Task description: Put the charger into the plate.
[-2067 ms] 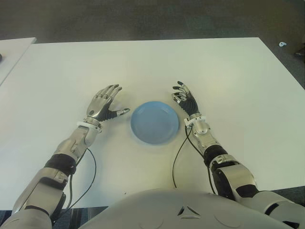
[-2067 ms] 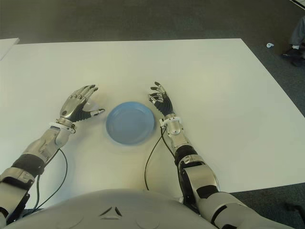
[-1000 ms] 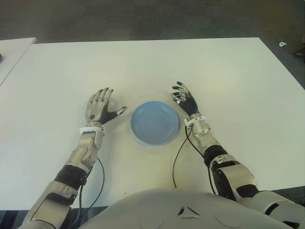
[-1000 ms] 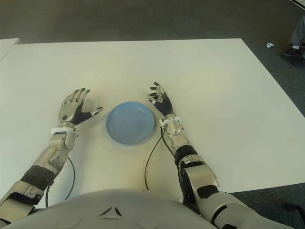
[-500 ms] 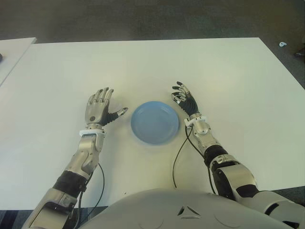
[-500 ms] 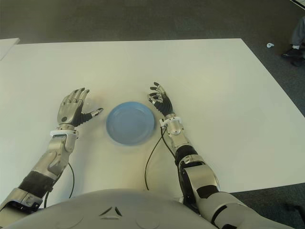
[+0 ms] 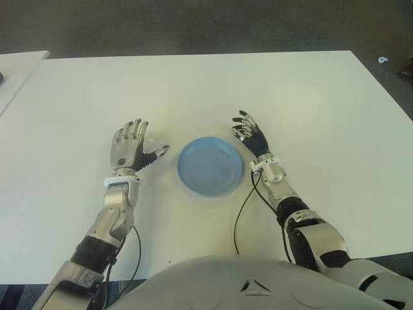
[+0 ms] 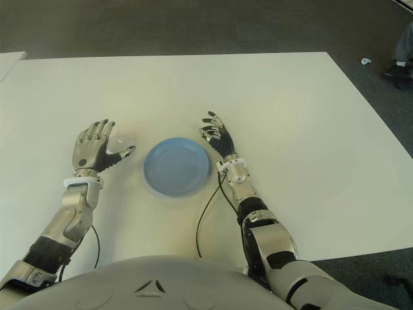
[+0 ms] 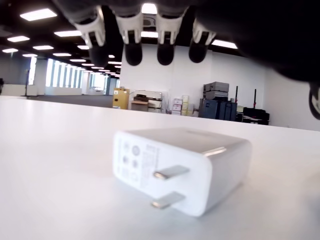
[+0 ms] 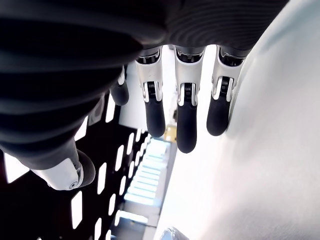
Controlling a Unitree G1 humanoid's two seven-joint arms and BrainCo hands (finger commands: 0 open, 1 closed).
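Note:
A white charger (image 9: pixel 185 167) with two metal prongs lies on the white table (image 7: pixel 193 90), just beyond my left hand's fingertips (image 9: pixel 134 52) in the left wrist view. In the eye views it is only a faint white shape (image 8: pixel 120 139) between that hand's fingers and thumb. My left hand (image 7: pixel 146 137) is open with spread fingers, left of the blue plate (image 7: pixel 210 165), and it holds nothing. The plate has nothing in it. My right hand (image 7: pixel 248 131) shows open beside the plate's right rim.
A second white table (image 7: pixel 14 71) adjoins at the far left. Black cables (image 7: pixel 240 213) run from both wrists toward my body. Dark carpet lies beyond the far edge, with a small white object (image 7: pixel 383 60) and a person's leg (image 8: pixel 405 45) at the right.
My left hand has drifted a little to the left, away from the plate, and its forearm has swung in toward my body. The right hand has not moved.

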